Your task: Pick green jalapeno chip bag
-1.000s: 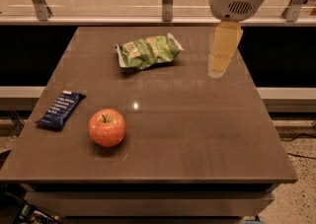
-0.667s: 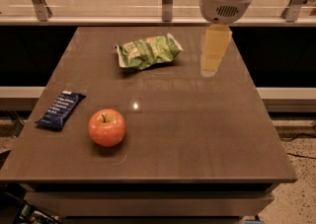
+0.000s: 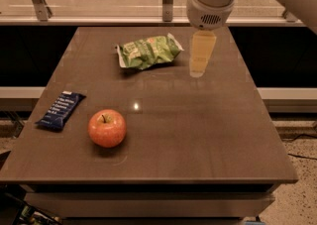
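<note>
While the gripper [image 3: 198,69], grasp undeterminable, is held beside it, the green jalapeno chip bag [image 3: 148,51] is seen crinkled, pale-ended.

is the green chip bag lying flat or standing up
Lying flat: the green chip bag rests broadside on the table; the tool hangs beside it, apart.

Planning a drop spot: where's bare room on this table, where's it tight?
Free: the right half of the table, from below the end effector, which hangs just right of the green jalapeno chip bag, to the near edge; also the strip between bag and apple. Tight: near-left, where apple and blue bar sit close, not touching.
</note>
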Robot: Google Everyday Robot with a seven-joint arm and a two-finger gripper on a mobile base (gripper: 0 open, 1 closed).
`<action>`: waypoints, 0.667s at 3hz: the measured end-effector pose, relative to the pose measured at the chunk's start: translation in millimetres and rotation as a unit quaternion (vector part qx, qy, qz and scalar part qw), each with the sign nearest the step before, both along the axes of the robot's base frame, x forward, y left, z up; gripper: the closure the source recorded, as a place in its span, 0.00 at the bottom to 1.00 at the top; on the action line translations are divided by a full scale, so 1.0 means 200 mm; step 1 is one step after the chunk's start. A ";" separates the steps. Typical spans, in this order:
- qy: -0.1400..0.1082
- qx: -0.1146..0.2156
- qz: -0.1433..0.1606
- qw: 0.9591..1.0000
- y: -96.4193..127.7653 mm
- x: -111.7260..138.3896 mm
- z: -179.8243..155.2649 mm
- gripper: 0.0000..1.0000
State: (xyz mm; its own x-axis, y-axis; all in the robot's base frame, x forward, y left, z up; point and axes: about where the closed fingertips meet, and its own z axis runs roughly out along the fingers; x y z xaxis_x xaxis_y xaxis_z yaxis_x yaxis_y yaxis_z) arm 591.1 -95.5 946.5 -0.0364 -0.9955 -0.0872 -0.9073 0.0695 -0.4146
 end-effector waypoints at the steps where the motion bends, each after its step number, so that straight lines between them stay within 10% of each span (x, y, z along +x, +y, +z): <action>1: -0.010 0.012 0.017 1.000 0.05 0.07 -0.02 0.00; 2: -0.014 0.027 0.043 0.999 0.13 0.13 -0.05 0.00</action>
